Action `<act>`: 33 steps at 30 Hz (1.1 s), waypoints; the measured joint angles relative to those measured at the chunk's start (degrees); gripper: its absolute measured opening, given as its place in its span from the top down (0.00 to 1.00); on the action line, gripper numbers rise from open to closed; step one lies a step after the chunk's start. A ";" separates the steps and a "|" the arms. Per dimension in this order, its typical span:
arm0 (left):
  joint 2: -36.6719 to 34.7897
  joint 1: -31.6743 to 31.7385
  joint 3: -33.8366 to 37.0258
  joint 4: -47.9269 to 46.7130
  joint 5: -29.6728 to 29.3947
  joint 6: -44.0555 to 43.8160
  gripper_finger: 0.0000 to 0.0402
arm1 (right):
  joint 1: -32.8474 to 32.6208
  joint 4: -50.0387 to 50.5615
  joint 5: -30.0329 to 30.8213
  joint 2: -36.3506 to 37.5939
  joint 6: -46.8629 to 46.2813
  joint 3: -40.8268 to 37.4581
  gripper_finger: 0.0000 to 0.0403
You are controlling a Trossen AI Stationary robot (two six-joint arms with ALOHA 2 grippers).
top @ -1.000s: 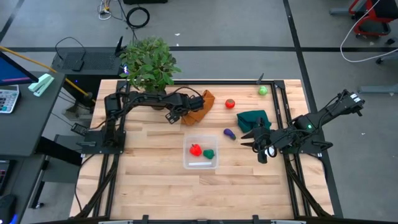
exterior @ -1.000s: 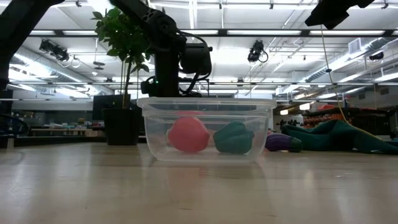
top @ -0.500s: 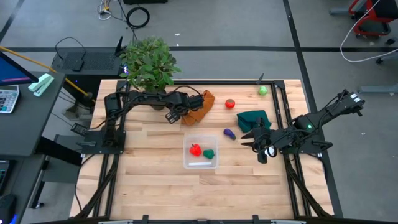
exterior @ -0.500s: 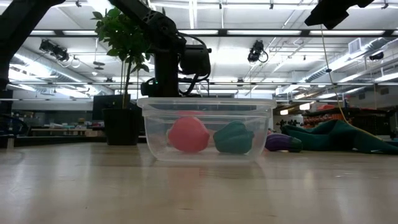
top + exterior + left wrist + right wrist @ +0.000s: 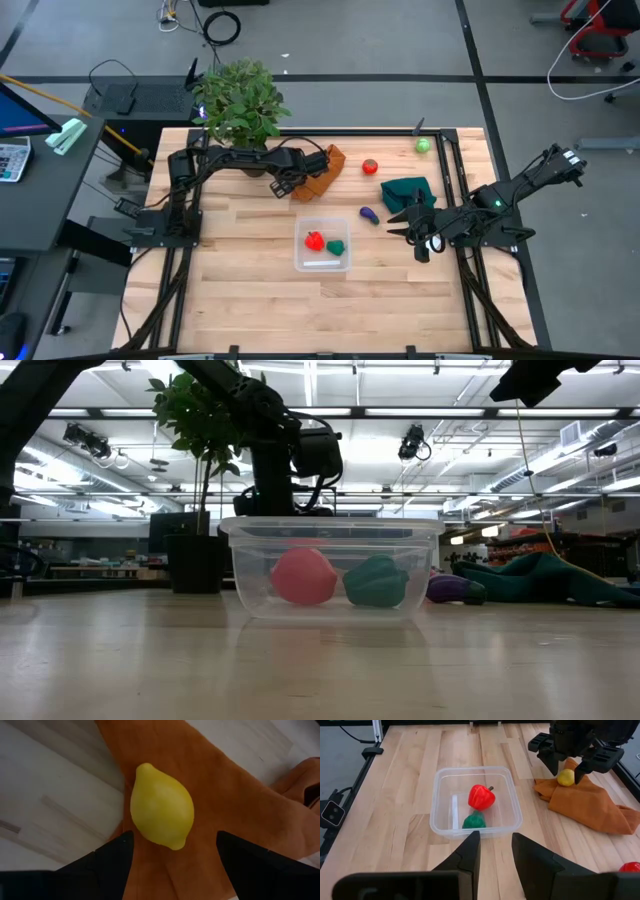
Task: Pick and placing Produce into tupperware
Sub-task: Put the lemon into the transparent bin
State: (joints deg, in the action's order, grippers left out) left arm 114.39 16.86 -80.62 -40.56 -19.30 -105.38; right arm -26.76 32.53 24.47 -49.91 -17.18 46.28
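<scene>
My left pincer (image 5: 283, 185) hangs over the orange cloth (image 5: 322, 172) near the table's (image 5: 240, 290) far edge, fingers spread wide with the yellow lemon (image 5: 161, 813) between them but not yet gripped. I judge the risks to be these: the lemon is smooth and egg-shaped, so if I close off-centre it may squirt out and roll; or a fingertip may pinch the cloth and drag it along.

The tupperware (image 5: 322, 246) sits mid-table, already holding a red pepper (image 5: 315, 240) and a green piece (image 5: 336, 246). The purple one (image 5: 369, 214) lies just past it, beside the dark green cloth (image 5: 407, 190); a red one (image 5: 370, 166) and a green one (image 5: 423, 145) sit toward the far right corner.

My right pincer (image 5: 412, 228) waits near the right edge, fingers a little apart, empty.

From above, my own arm hides the lemon; only the wrist views show it.
</scene>
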 joint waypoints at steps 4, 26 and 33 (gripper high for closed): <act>0.00 0.02 0.00 -0.32 -1.65 0.04 0.28 | -0.02 0.00 0.00 0.00 -0.69 0.00 0.81; 4.17 -2.14 0.00 0.98 -7.36 -3.23 0.28 | 0.00 0.04 -0.09 -0.02 -1.17 0.00 0.81; 4.17 -2.16 0.00 1.01 -9.42 -2.61 0.28 | 0.00 0.07 -0.09 -0.02 -1.15 0.00 0.81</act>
State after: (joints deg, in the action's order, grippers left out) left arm 118.56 14.70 -80.62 -39.56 -28.71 -107.99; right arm -26.76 32.60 24.38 -49.93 -18.33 46.28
